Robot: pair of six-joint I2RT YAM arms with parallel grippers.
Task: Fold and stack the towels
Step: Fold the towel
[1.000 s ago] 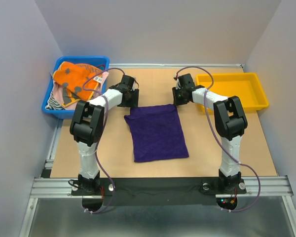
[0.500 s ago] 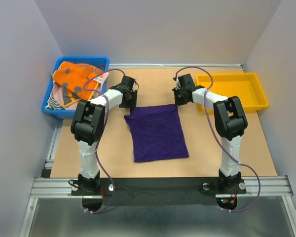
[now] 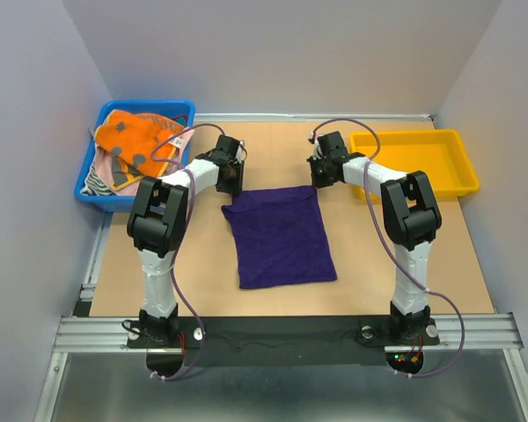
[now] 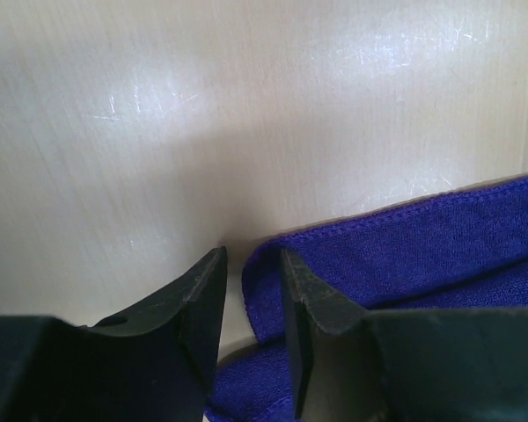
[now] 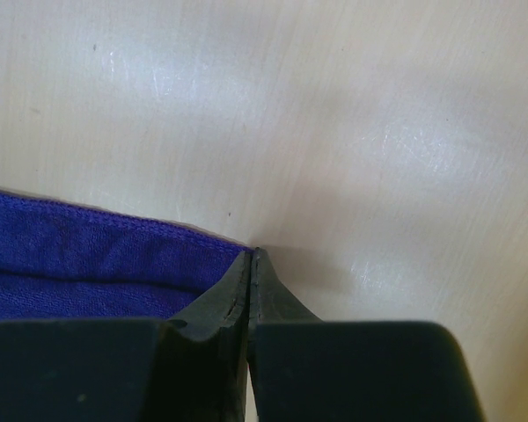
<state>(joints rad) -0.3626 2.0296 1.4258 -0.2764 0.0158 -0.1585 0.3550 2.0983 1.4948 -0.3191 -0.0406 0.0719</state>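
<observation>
I see the purple towel (image 3: pixel 280 236) lying flat mid-desk (image 3: pixel 422 264), nearer the near edge. My left gripper (image 4: pixel 253 255) sits at its far-left corner, jaws a narrow gap apart, with the hem lying in that gap. My right gripper (image 5: pixel 251 252) is at the far-right corner, jaws pressed together; I cannot tell whether cloth is pinched. The orange towel (image 3: pixel 132 145) lies in the blue bin (image 3: pixel 145 105) at the far-left corner.
</observation>
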